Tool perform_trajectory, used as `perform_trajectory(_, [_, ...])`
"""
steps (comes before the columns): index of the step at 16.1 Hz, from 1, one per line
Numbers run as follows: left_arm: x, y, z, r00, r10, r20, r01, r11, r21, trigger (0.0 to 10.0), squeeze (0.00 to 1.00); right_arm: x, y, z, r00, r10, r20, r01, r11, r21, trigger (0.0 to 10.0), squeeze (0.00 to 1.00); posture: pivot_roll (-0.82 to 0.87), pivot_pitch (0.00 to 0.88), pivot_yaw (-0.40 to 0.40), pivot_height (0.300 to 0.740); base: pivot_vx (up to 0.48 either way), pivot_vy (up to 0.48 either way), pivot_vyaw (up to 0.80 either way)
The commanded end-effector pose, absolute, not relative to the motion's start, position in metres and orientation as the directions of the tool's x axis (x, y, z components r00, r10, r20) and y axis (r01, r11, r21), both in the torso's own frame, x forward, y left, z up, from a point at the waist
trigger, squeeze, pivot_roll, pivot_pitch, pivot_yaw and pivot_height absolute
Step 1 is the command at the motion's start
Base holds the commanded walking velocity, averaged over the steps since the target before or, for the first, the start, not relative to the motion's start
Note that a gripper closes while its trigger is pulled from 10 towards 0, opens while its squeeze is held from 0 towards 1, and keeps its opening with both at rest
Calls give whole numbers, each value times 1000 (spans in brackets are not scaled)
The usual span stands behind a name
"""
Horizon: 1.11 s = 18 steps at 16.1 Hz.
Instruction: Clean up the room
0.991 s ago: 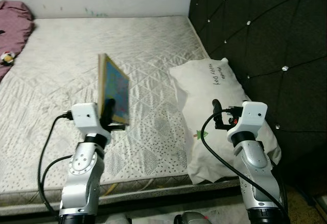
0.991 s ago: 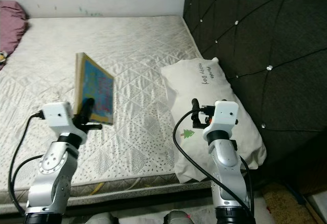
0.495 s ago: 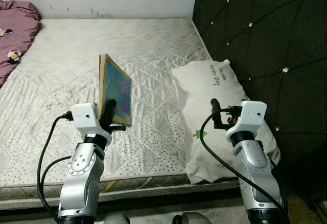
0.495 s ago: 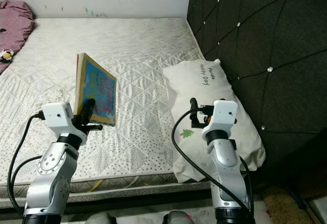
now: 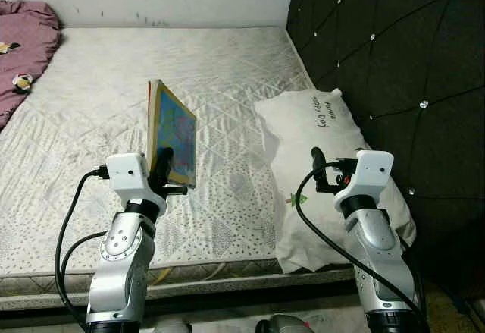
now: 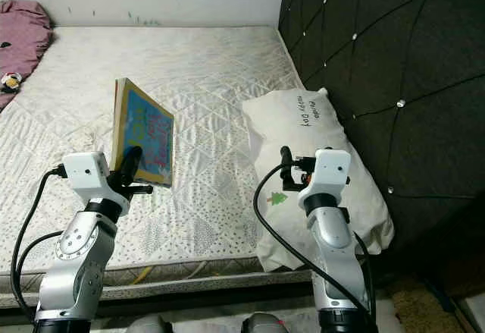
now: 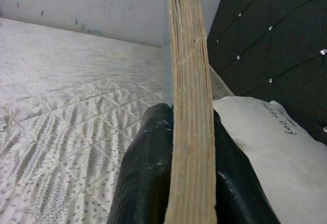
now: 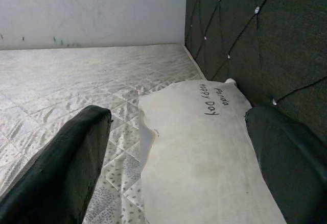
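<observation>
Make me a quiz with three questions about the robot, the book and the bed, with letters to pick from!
1. Where is the pillow?
A. on the bed beside the dark headboard
B. on the floor
C. in the left claw

2. What colour is the blanket at the bed's far left edge?
A. green
B. purple-pink
C. yellow

3. What is the left claw doing?
A. hanging open
B. gripping the book upright
C. pressing the pillow

Answers:
1 A, the white pillow lies on the mattress right against the headboard.
2 B, the bunched cloth there is purple-pink.
3 B, its black fingers squeeze the book from both sides, standing on edge above the mattress; the right claw is open over the pillow.
</observation>
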State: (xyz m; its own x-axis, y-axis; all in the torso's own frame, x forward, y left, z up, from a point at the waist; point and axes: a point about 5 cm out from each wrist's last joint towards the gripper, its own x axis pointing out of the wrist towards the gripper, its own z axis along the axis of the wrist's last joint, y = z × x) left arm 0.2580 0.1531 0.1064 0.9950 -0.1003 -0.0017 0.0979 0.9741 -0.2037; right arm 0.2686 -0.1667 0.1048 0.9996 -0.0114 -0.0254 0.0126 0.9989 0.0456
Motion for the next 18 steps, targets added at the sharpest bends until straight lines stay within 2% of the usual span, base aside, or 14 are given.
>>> perform_trajectory(1, [261,152,118,993,-104,47,111,975,-192,10000,0,268,-167,109,1000,-9,-13,10,999,41,10000,0,-21,0,-10,740,0,0,0])
perform_trajectory(4, [262,152,118,993,-104,48,111,976,-188,10000,0,268,-168,109,1000,-7,-13,8,999,39,10000,0,-23,0,-10,722,0,0,0])
perform_trajectory(8, [264,152,119,993,-102,54,111,977,-184,10000,0,270,-168,109,1000,-1,-12,2,999,36,10000,0,-24,0,-13,668,0,0,0])
perform_trajectory(18, [266,155,120,994,-92,61,101,981,-167,10000,0,271,-168,107,1000,2,-21,-1,1000,28,10000,0,-24,0,-16,663,0,0,0])
